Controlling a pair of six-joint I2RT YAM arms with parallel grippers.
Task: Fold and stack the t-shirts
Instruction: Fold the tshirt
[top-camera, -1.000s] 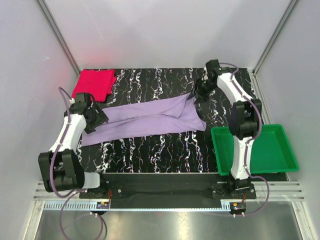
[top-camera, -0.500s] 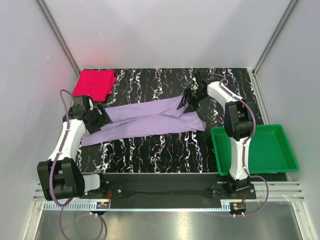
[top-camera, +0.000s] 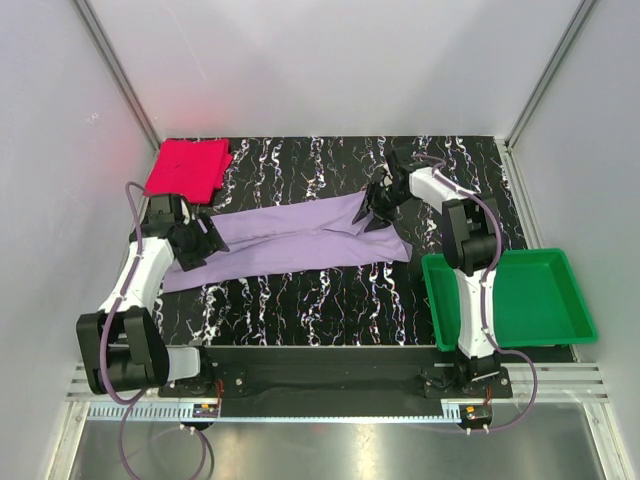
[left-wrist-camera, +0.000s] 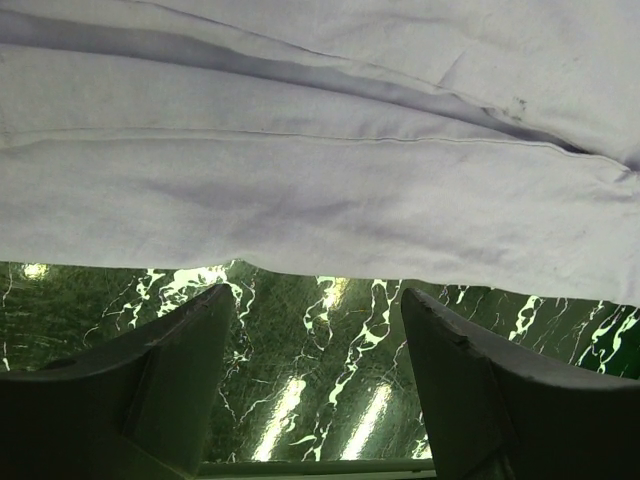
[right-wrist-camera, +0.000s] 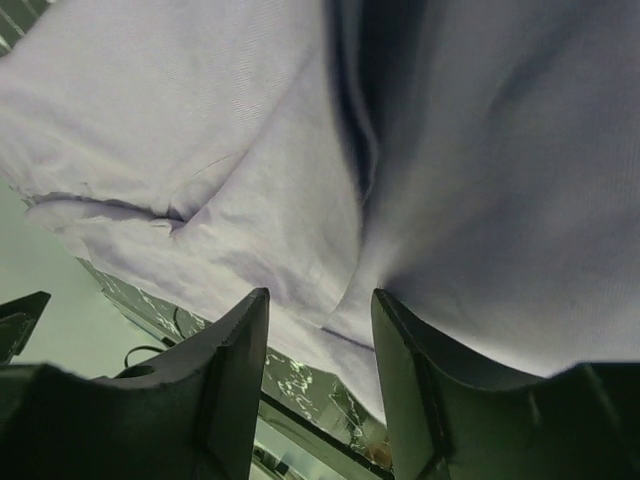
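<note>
The lavender t-shirt (top-camera: 300, 238) lies folded into a long band across the middle of the black marbled table. The pink-red shirt (top-camera: 187, 167) lies as a folded square at the back left. My left gripper (top-camera: 205, 245) is open and empty at the band's left end; in the left wrist view (left-wrist-camera: 318, 300) its jaws stand over bare table just short of the lavender edge (left-wrist-camera: 320, 190). My right gripper (top-camera: 377, 208) is open at the band's right end; in the right wrist view (right-wrist-camera: 320, 305) its jaws stand over the lavender cloth (right-wrist-camera: 250, 150), not closed on it.
A green plastic tray (top-camera: 510, 300) stands at the right front, beside the right arm's base. White walls close in the table (top-camera: 330, 300) at back and sides.
My right gripper has swung left and nearer, onto the shirt's right end. My left gripper has shifted slightly right along the shirt's left end. The shirt's right end lies about as it did before.
</note>
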